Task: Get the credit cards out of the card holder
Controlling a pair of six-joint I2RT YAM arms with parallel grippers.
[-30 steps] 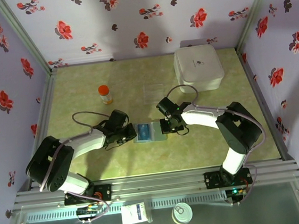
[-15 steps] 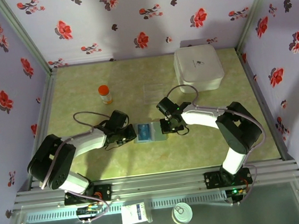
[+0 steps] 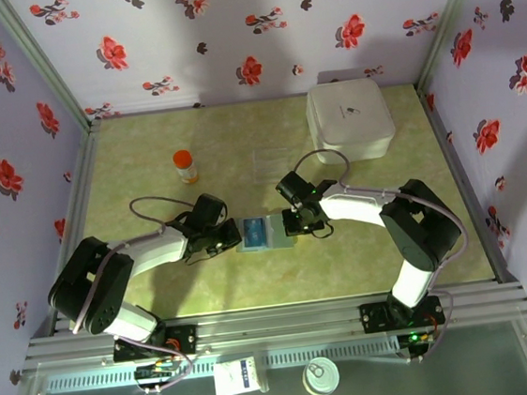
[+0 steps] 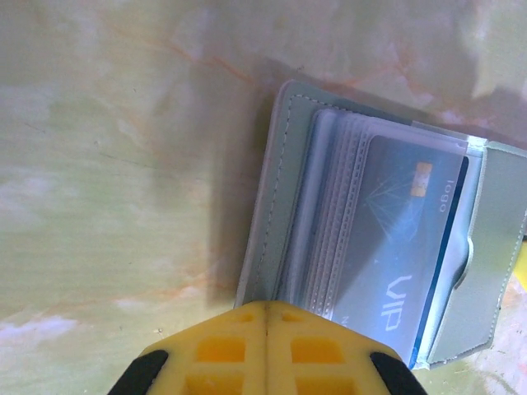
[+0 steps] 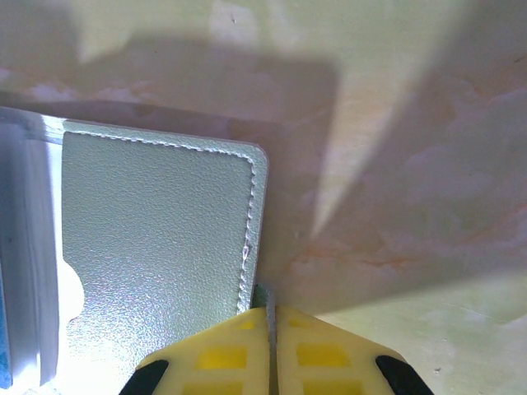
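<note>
The card holder lies open on the green table between both arms. In the left wrist view its left panel carries clear sleeves, and a light blue credit card marked VIP sits tucked in them. My left gripper is shut, and its yellow tips rest at that panel's outer edge; from above the left gripper touches the holder's left side. My right gripper is shut on the outer edge of the holder's plain grey right panel. A thin strip of that panel shows between its fingers.
A large white square box stands at the back right. An orange-capped bottle stands at the back left. A clear plastic rectangle lies behind the holder. Flowered walls close in the table on three sides.
</note>
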